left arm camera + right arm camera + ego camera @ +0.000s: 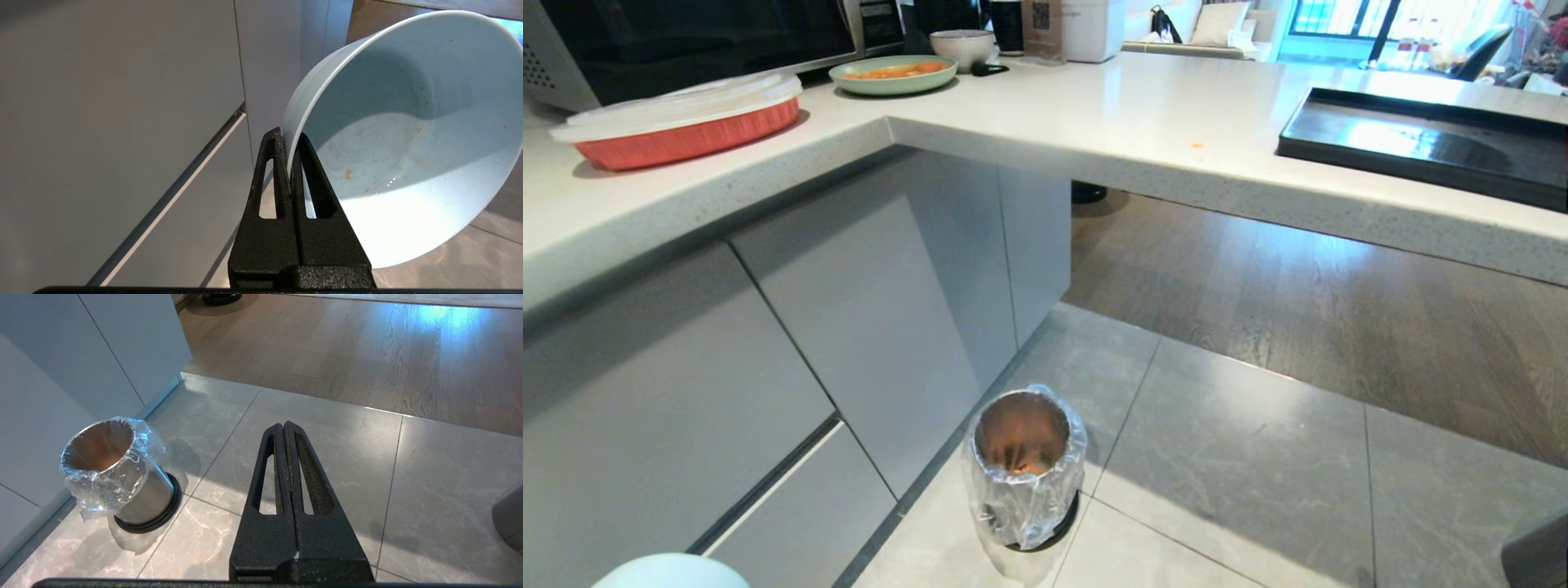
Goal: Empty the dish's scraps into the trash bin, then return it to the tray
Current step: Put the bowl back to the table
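While the left gripper pinches the tilted white dish by its rim, the right gripper hangs closed and empty beside the trash bin.

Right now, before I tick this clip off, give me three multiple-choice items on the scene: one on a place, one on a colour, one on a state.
1. Where does the trash bin stand?
A. on the counter
B. on the floor tiles by the cabinets
C. on the tray

2. What colour is the tray?
A. black
B. red
C. white

3. What state is the dish in?
A. full of scraps
B. lying on the tray
C. emptied, left gripper clamped on its rim

Answers: 1 B, head view shows it on grey tiles; 2 A, it lies dark on the pale counter; 3 C, left wrist view shows only smears inside.
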Available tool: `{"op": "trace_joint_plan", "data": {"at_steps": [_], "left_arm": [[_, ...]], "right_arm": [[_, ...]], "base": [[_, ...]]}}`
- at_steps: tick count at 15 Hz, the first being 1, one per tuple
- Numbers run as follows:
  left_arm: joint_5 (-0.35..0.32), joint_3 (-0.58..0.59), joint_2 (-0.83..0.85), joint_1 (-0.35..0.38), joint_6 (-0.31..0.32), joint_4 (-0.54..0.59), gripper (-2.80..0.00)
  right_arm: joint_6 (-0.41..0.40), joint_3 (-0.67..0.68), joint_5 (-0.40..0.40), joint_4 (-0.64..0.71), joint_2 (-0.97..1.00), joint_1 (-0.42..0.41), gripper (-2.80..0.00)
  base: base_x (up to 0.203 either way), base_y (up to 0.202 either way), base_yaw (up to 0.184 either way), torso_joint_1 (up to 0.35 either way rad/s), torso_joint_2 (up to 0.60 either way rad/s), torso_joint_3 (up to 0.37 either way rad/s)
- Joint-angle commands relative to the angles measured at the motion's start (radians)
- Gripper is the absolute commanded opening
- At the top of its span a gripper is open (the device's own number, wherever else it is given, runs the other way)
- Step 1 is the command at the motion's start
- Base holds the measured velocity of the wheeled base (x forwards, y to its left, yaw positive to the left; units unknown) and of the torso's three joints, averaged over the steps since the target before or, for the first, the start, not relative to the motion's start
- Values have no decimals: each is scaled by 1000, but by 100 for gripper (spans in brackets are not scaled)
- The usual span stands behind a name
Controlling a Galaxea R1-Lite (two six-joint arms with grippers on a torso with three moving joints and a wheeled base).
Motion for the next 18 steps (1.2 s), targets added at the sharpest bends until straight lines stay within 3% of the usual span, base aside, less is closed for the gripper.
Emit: {"op": "trace_joint_plan", "data": {"at_steps": [1, 18], "left_arm": [[0, 0, 0, 0, -4, 0, -280], [0, 0, 0, 0, -5, 0, -280]], "right_arm": [[0, 0, 0, -1, 0, 0, -280], [0, 0, 0, -2, 0, 0, -280]], "base": [[0, 0, 0, 2, -1, 30], [0, 0, 0, 0, 0, 0]]}}
